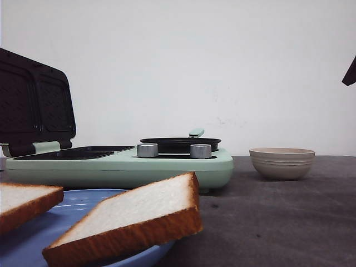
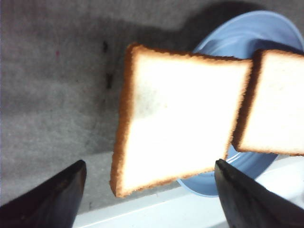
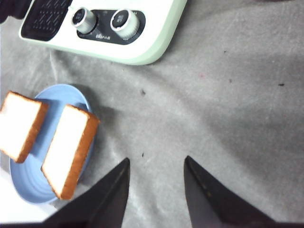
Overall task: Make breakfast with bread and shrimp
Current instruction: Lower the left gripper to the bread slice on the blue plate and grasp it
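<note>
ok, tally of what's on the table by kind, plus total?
Bread slices: 2
Blue plate: 1
Green sandwich maker: 1
Beige bowl: 1
Total: 5
No shrimp visible in any view.

— The bread point(image 1: 133, 219): what's its surface like?
— Soft, matt white crumb, with a rougher orange-brown crust. The blue plate point(image 3: 28, 187) under it has a smooth, slightly glossy glaze.
— And the sandwich maker point(image 1: 119, 164)?
— Smooth mint-green plastic, satin finish; dark matt ridged plates; two shiny brushed-metal knobs point(image 3: 127, 23).
— The table point(image 3: 228, 104)?
— Covered in grey cloth, matt and wrinkled. The beige bowl point(image 1: 282, 162) looks ceramic, smooth, ribbed.
</note>
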Tool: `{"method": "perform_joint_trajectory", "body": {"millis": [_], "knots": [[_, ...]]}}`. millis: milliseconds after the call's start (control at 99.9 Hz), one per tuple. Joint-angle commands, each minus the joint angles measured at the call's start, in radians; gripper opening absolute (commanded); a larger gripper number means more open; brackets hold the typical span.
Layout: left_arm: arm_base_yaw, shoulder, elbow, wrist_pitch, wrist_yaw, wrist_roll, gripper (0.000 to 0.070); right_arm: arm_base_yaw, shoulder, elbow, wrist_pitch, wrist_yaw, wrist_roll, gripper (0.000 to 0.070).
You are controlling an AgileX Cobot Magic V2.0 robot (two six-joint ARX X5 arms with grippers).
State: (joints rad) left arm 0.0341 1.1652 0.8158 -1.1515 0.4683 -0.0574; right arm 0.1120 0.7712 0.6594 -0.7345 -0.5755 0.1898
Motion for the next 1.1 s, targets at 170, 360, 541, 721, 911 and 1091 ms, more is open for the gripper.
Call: {"method": "perform_joint_trajectory", "body": {"millis": [170,360,541,721,911,1091], "knots": [[-0.002,0.093,0.016,0.000,0.004,0.023,0.0460,0.003,-0.017,0.014,-0.014,-0.005,-0.030,0.0219],[-0.010,0.154,0.016,0.003,0.047,0.035,0.0464,0.004,-0.036,0.014,-0.015,-0.017,-0.032,0.0219],[-0.040,0.219,0.016,0.006,0.076,0.045,0.0464,0.004,-0.037,0.014,-0.014,-0.031,-0.033,0.0219],[-0.069,0.269,0.013,0.016,0.086,0.047,0.0464,0.007,-0.037,0.014,-0.013,-0.054,-0.033,0.0219],[-0.087,0.283,0.011,0.023,0.092,0.051,0.0464,0.016,-0.037,0.014,-0.011,-0.054,-0.033,0.0219],[-0.089,0.289,0.008,0.024,0.109,0.058,0.0464,0.016,-0.037,0.014,-0.008,-0.054,-0.033,0.0219]]}}
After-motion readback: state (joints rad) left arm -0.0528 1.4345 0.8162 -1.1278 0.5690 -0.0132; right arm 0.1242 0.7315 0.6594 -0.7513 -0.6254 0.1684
